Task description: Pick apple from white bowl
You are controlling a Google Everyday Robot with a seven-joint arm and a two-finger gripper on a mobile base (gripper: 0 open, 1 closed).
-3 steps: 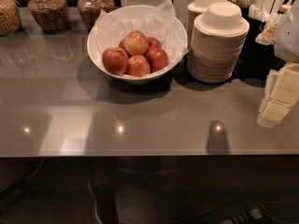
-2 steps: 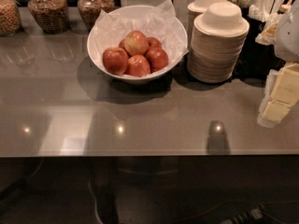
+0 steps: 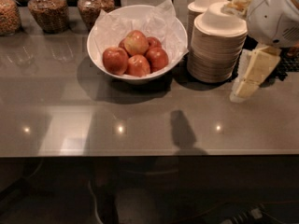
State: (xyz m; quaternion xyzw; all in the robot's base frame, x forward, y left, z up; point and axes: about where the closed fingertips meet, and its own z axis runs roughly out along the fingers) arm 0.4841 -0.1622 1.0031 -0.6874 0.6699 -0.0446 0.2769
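Observation:
The white bowl (image 3: 100,34), lined with crinkled white paper, stands at the back middle of the grey counter. It holds several apples. A deep red apple (image 3: 115,60) lies at the left, another at the front (image 3: 138,66) and one at the right (image 3: 157,58). An apple with a yellow-green blush (image 3: 136,42) sits on top. My gripper (image 3: 251,76), cream-coloured under the white arm, hangs well above the counter at the right, beyond the stacks of small bowls and well apart from the white bowl.
Two stacks of small off-white disposable bowls (image 3: 216,48) stand between the white bowl and my gripper. Glass jars (image 3: 46,8) of dry food line the back left. The counter's front edge (image 3: 149,154) runs across the lower half of the view.
My arm and gripper have moved left and a little up, closer to the stacks of small bowls. The bowl and apples have not moved.

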